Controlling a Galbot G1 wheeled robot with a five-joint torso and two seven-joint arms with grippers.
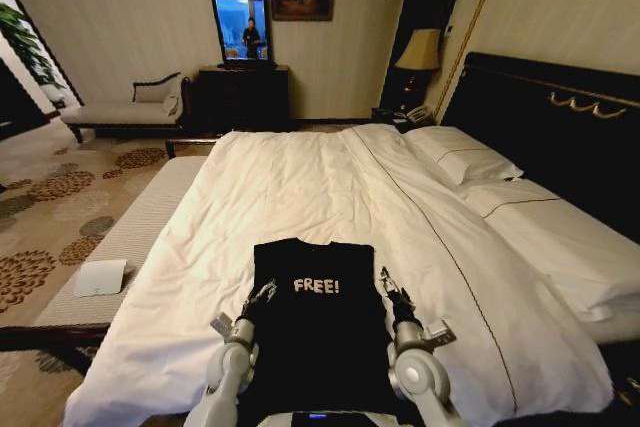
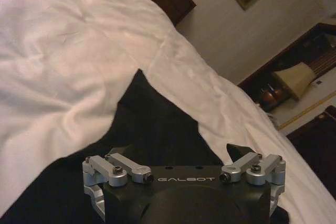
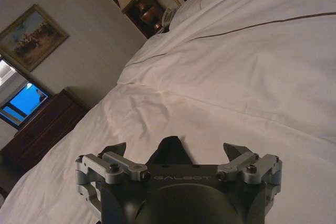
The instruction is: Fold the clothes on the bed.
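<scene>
Left gripper [image 1: 262,294]: spread wide, poised at the shirt's left edge, roughly 9 o'clock from the "FREE!" lettering [image 1: 316,286]; nothing between the fingers.
Right gripper [image 1: 393,296]: likewise spread wide and empty, at the shirt's right edge, about 3 o'clock from the lettering.
T-shirt [image 1: 315,322]: black, laid flat with the print up, on the near part of the white duvet [image 1: 300,187] (sleeves apparently already tucked in, to judge by the straight sides).
Bed [image 1: 560,127]: dark headboard away at 2 o'clock, pillows [image 1: 465,154] well clear of the shirt.
Step in hand: probably taking hold of both side edges for a lengthwise fold.
Doing it well: pinch shirt fabric alone, not the duvet beneath; close both sides level with each other so the fold line runs straight; lift together and evenly to keep the cloth from skewing.
Risk: soft black cloth on soft bedding, easy to gather a ridge of duvet with it.
Arm pose: both forearms reaching forward from the near edge, elbows low, wrists angled inward and down, mirrored either side of the shirt.
Left wrist view: black cloth directly under the fingers [image 2: 237,154].
Right wrist view: one dark corner of shirt between the spread fingers [image 3: 236,150], white duvet beyond.
</scene>
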